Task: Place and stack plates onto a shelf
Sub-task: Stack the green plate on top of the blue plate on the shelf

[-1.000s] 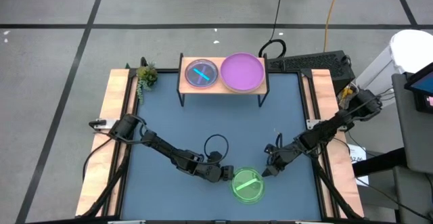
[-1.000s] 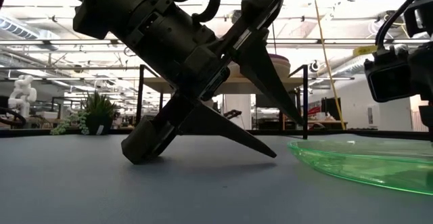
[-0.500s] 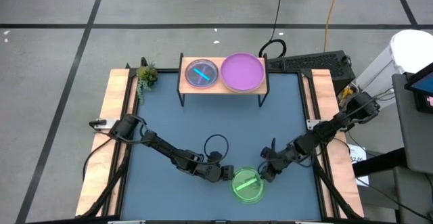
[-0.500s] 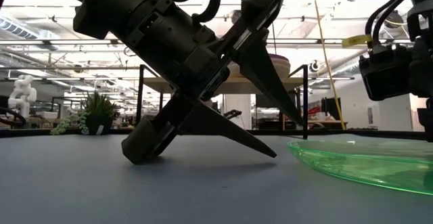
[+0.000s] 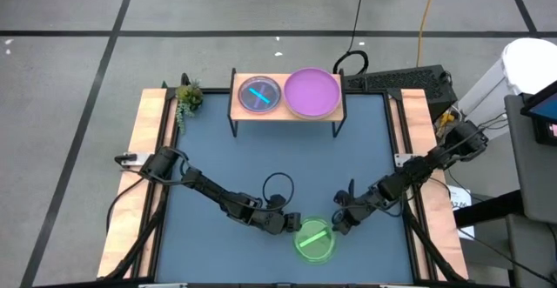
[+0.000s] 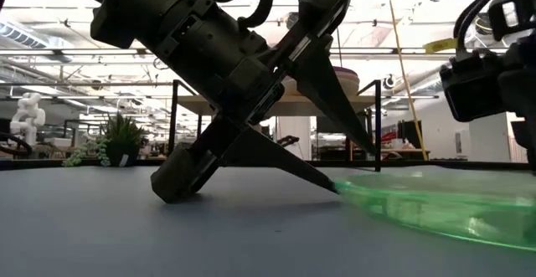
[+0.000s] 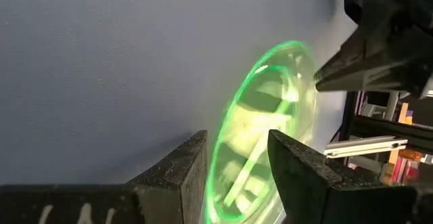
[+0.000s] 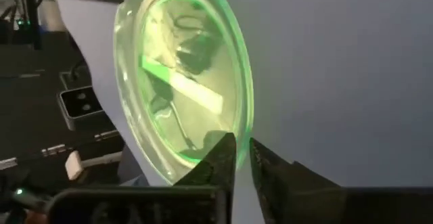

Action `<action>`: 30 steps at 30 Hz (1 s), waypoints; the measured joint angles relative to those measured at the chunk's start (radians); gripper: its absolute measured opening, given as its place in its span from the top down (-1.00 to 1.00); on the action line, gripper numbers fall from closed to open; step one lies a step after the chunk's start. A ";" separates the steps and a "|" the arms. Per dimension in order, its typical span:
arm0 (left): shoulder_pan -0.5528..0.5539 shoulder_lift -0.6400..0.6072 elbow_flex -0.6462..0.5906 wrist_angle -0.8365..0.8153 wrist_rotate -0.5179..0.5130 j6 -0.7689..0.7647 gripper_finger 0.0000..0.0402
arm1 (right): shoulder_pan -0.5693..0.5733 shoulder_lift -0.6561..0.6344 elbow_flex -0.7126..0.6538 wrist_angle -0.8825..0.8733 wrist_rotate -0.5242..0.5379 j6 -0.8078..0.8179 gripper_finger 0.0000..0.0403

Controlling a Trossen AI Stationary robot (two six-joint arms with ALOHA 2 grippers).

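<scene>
A small translucent green plate (image 5: pixel 315 239) with a green bar lies near the table's near edge, between both grippers. My left gripper (image 5: pixel 290 227) is open just left of it, one finger above the other; the plate's left rim (image 7: pixel 218 158) reaches in between them. My right gripper (image 5: pixel 336 225) is shut at the plate's right rim. At the far edge stands the wooden shelf (image 5: pixel 287 112). A translucent blue plate (image 5: pixel 258 94) rests flat on its left half and a purple plate (image 5: pixel 312 92) on its right half. My left gripper's lower fingertip (image 6: pixel 332 187), lying on the table, meets the green plate's left rim (image 6: pixel 342 190); the upper finger stands clear above it. The fingers slant down from the table's left. My right gripper's shut fingertips (image 8: pixel 224 149) are against the plate's right rim (image 8: pixel 245 132), slanting down from the right. Whether the rim sits between them, I cannot tell. The plate lies on the table.
A small potted plant (image 5: pixel 187 97) stands at the far left corner beside the shelf. Wooden side rails (image 5: pixel 144 175) run along both sides of the blue table. A thin black cable loop (image 5: pixel 278 184) hangs over the middle. Bare table lies between the shelf and the grippers.
My right gripper has moved toward the table's left and near edge, onto the green plate's right rim, and slid the plate a little to the left. The plate's left rim now reaches my left gripper's lower fingertip.
</scene>
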 joint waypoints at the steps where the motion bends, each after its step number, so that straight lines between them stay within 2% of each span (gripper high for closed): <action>1: 0.000 0.000 0.000 0.001 0.000 0.002 0.21 | 0.000 0.000 0.000 -0.004 0.000 0.007 0.86; 7: 0.000 0.001 0.002 0.032 0.002 0.003 0.21 | 0.000 -0.001 0.000 -0.028 0.000 0.002 0.99; 19: -0.005 0.002 0.001 0.055 0.004 0.037 0.21 | 0.000 -0.002 -0.002 -0.039 -0.014 -0.007 1.00; 24: -0.005 0.007 0.000 0.126 0.033 0.063 0.21 | 0.000 -0.003 -0.003 -0.021 -0.025 -0.009 1.00; 30: -0.005 0.007 0.000 0.125 0.050 0.065 0.21 | -0.001 -0.003 -0.003 -0.023 -0.023 -0.012 1.00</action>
